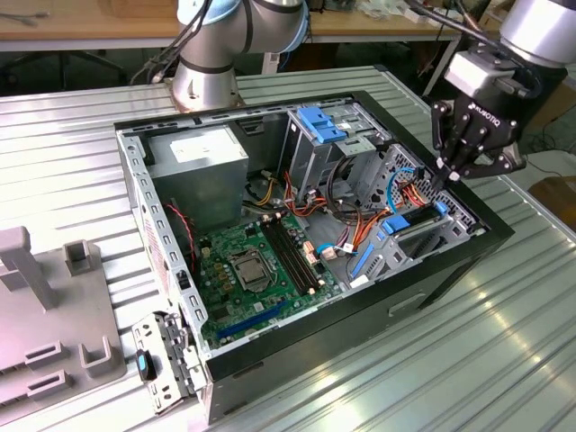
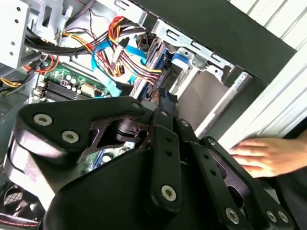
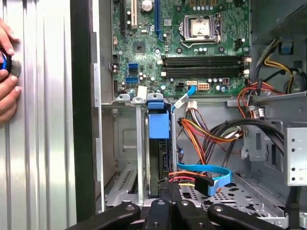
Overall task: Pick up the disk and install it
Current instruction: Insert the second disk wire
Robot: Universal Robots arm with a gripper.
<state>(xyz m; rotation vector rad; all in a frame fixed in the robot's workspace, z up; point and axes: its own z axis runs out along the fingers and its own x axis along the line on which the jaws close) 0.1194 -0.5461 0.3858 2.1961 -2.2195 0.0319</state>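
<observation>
Exterior view: disk (image 1: 416, 222) sits in computer case (image 1: 450, 261) bay under fingers (image 1: 443, 176).

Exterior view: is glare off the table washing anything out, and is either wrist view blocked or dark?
In the exterior view, bright reflections streak the ribbed metal table; the case interior stays readable. In the second wrist view, the dark gripper body blocks the lower half. In the first wrist view, the motherboard is evenly lit.

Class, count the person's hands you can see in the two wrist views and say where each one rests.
2. One hand lies flat on the ribbed metal table beside the computer case. The other hand rests on the table around a small blue object. They may be the same hand.
</observation>
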